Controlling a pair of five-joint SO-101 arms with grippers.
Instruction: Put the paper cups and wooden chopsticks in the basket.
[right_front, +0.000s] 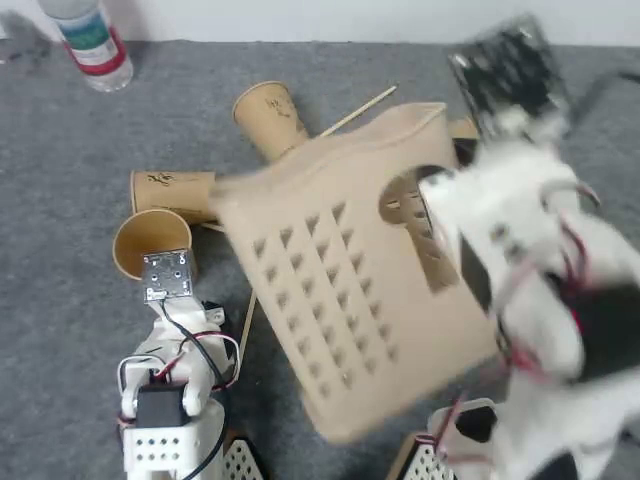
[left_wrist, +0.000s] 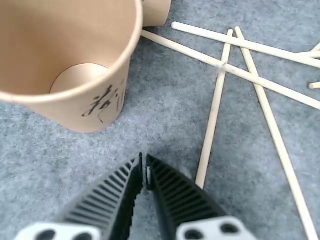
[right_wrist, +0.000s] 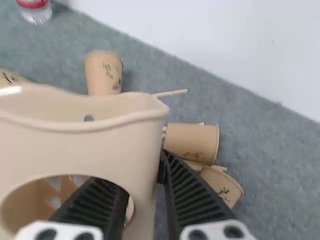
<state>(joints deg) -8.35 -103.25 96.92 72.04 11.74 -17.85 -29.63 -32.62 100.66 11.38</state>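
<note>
A beige slotted basket (right_front: 330, 290) hangs tilted above the table. My right gripper (right_wrist: 146, 172) is shut on its rim wall (right_wrist: 85, 125) beside the handle hole. My left gripper (left_wrist: 145, 167) is shut and empty, low over the grey mat, just short of a paper cup (left_wrist: 65, 55) whose open mouth faces me. Several wooden chopsticks (left_wrist: 215, 100) lie crossed beside it. In the high view that cup (right_front: 150, 242) sits ahead of the left arm (right_front: 170, 340), with two more cups (right_front: 172, 190) (right_front: 270, 115) lying beyond. Two further cups (right_wrist: 192, 142) (right_wrist: 220, 186) lie past the basket.
A plastic water bottle (right_front: 90, 35) stands at the back left. One chopstick (right_front: 355, 112) pokes out behind the basket and another (right_front: 247, 320) lies by its left side. The right arm (right_front: 520, 260) fills the right side.
</note>
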